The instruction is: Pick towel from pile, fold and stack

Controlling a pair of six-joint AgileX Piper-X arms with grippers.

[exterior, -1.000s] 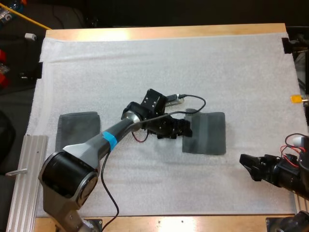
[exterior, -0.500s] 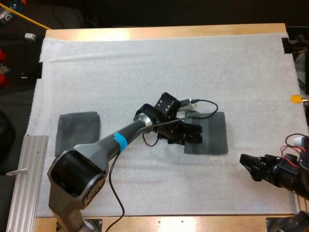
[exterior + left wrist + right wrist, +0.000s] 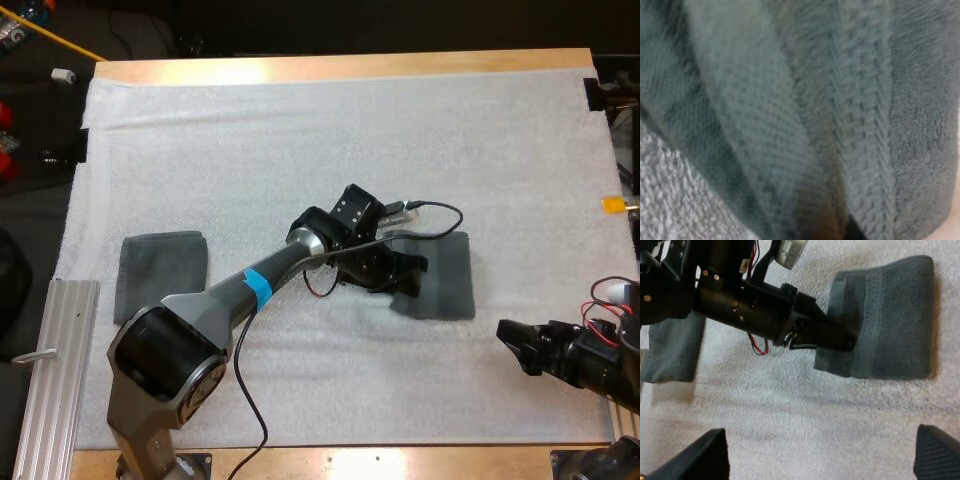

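Observation:
A folded dark grey-green towel lies right of the mat's middle. My left gripper reaches over its left edge and is shut on that edge, which bunches up under the fingers. Seen from the left wrist, ridged towel folds sit very close. In the right wrist view the same towel has the left gripper pressed onto its near-left edge. My right gripper hovers high over the mat, right of and nearer than the towel, open with nothing between its fingers.
A second folded towel lies at the mat's left side, also seen from the right wrist as a folded towel. A metal rail runs along the table's near-left edge. Bare white mat spreads across the far half.
My left gripper slid right onto the towel's left edge and closed on it. The towel shifted slightly right. The right arm has not moved.

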